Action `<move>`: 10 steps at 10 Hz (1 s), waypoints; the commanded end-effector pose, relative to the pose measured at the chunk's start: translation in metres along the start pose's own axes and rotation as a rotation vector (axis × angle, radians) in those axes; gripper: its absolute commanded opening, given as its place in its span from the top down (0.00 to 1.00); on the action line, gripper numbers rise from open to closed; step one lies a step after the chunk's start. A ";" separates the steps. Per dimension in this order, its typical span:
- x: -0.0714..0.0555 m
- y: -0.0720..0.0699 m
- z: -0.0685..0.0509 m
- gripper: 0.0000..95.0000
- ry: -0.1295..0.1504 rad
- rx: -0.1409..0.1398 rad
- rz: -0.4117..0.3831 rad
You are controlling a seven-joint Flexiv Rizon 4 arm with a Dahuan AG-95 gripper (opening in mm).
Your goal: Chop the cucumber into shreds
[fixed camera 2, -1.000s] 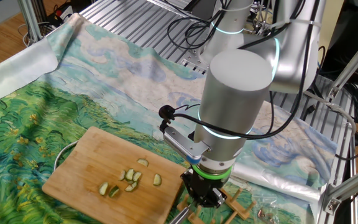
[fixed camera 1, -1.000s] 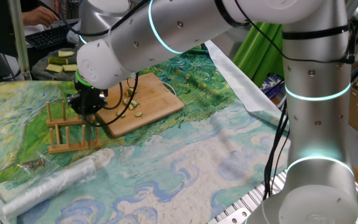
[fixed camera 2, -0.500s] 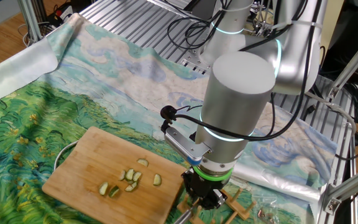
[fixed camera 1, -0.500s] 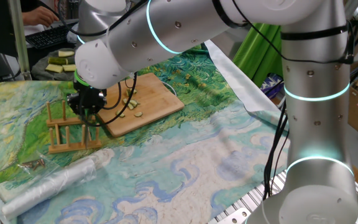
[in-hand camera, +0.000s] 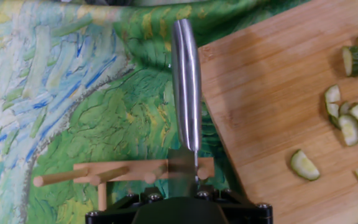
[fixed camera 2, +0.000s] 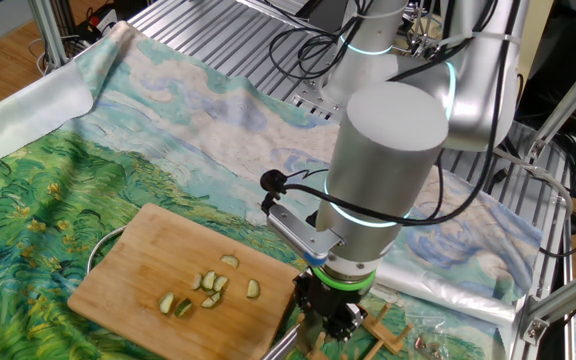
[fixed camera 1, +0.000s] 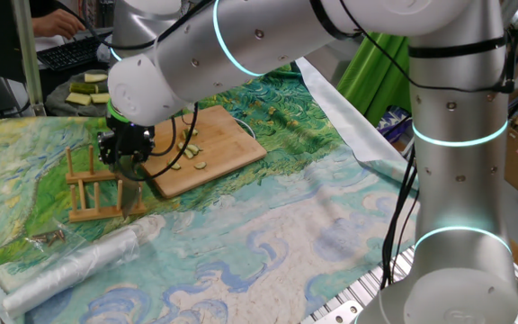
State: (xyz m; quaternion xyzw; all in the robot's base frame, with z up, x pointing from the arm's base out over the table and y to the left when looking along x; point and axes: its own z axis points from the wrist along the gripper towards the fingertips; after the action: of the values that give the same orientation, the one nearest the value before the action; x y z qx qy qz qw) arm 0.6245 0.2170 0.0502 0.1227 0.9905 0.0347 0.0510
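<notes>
Wooden board (in-hand camera: 272,93) carries the cucumber slices; the gripper (in-hand camera: 188,186), above the peg rack (in-hand camera: 110,175), seemingly grips a knife (in-hand camera: 186,87) beside the board's edge.

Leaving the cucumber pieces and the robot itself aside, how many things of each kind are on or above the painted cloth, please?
Cutting board: 1
Wooden rack: 1
Knife: 1
Clear plastic roll: 1
Small clear bag: 1
Total: 5
</notes>
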 end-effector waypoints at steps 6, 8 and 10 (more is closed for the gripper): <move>-0.003 -0.016 -0.064 0.60 0.096 0.027 -0.057; -0.008 -0.035 -0.078 0.80 0.106 0.021 -0.149; -0.020 -0.061 -0.081 0.80 0.103 0.019 -0.244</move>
State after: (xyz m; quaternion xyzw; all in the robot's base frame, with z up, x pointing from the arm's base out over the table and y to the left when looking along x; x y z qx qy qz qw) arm 0.6188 0.1629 0.1260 0.0304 0.9992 0.0263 -0.0070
